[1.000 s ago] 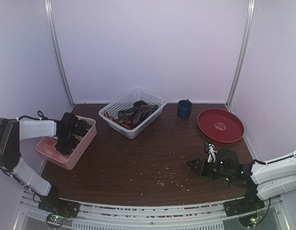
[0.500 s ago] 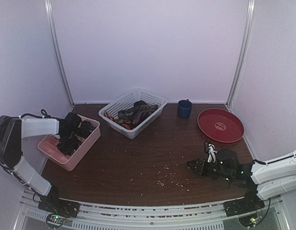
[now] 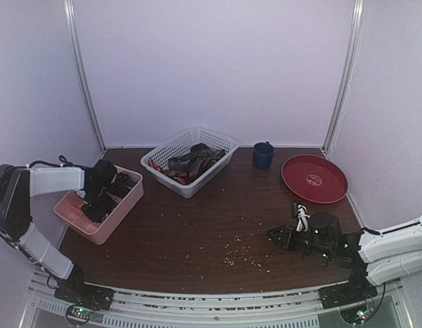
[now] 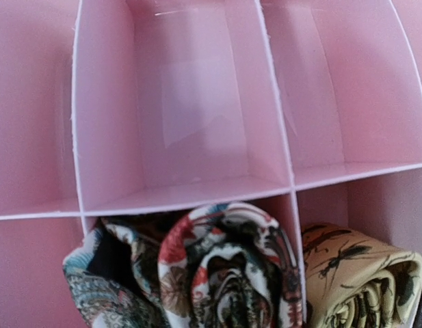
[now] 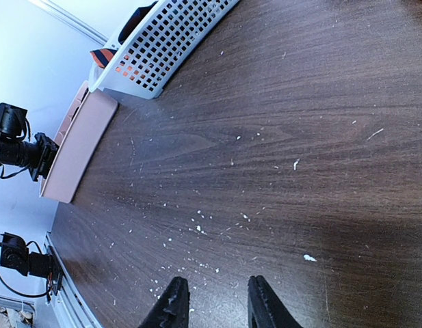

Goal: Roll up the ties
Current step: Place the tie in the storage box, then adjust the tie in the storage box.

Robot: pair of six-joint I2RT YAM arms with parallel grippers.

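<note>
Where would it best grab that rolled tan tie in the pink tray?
Probably from straight above, pinching the tan tie across its rolled body. The pink tray walls it in at the sides, so only the top of the roll is open to a gripper.

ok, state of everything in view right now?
left hand, over the pink tray, open or shut not visible
right hand, open, holding nothing
pink tray, some compartments hold rolls, three in the wrist view empty
floral tie, rolled, in a compartment
tan tie, rolled, in the next compartment
loose ties, unrolled, heaped
white basket, upright, holds the loose ties
blue mug, upright
red plate, flat on the table
</note>
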